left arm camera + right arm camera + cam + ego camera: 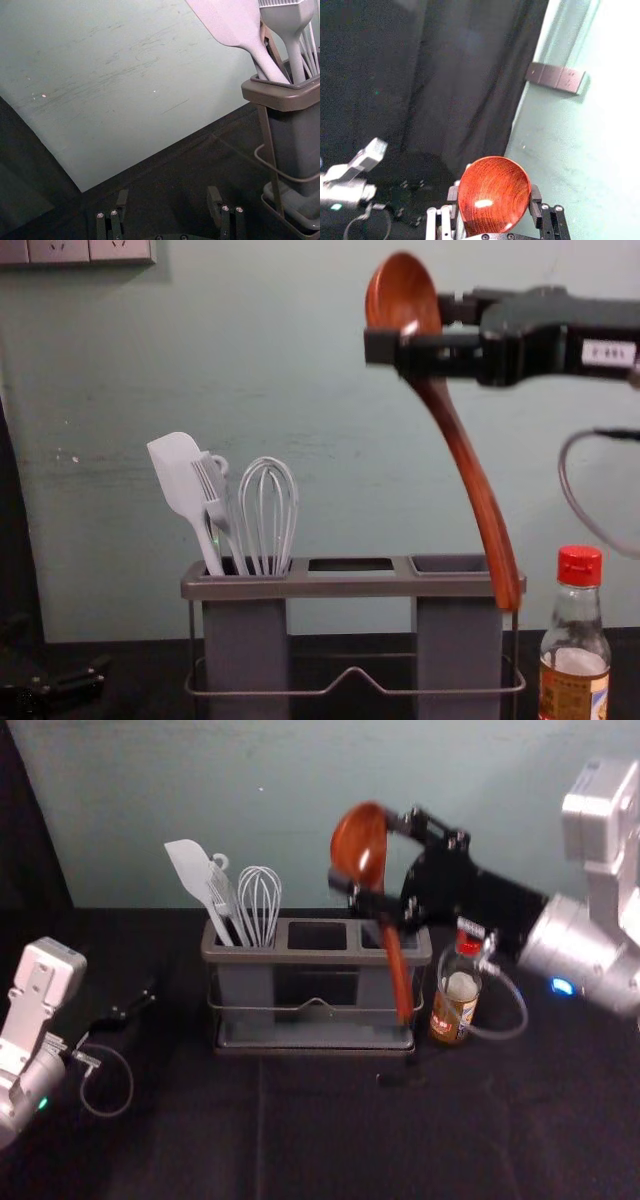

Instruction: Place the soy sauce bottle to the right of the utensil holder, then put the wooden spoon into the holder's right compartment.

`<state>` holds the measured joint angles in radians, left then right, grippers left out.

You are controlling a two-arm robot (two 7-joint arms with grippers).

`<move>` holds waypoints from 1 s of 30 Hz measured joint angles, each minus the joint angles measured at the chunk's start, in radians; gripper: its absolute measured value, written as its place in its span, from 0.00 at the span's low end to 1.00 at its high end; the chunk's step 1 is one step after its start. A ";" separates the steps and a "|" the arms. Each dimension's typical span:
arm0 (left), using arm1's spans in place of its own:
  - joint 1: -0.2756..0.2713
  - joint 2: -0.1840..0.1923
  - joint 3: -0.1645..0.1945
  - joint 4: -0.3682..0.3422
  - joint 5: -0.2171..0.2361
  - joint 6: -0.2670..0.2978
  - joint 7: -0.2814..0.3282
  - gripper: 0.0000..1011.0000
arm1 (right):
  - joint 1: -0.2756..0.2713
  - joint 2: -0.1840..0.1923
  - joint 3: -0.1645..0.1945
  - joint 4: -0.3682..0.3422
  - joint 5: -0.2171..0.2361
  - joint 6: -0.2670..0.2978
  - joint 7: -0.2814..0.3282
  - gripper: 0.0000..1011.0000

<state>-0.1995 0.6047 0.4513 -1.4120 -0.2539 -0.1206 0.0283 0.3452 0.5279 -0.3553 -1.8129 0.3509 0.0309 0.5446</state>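
My right gripper is shut on the wooden spoon near its bowl, above the utensil holder. In the chest view the spoon hangs bowl up and slanted, its handle's lower end overlapping the front of the right compartment's rim. The right wrist view has the spoon's bowl between the fingers of the right gripper. The soy sauce bottle, red-capped, stands upright just right of the holder. My left gripper is low, left of the holder; in its wrist view the left gripper is open and empty.
A white spatula, a brush and a whisk stand in the holder's left compartment. Behind the black table rises a pale green wall. A cable loops from the right arm near the bottle.
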 joint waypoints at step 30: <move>0.000 0.000 0.000 0.000 0.000 0.000 0.000 1.00 | 0.355 -0.126 -0.129 0.407 -0.012 0.062 -0.014 0.83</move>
<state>-0.1995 0.6047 0.4514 -1.4120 -0.2539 -0.1206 0.0283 0.7000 0.4016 -0.4848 -1.4061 0.3391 0.0924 0.5309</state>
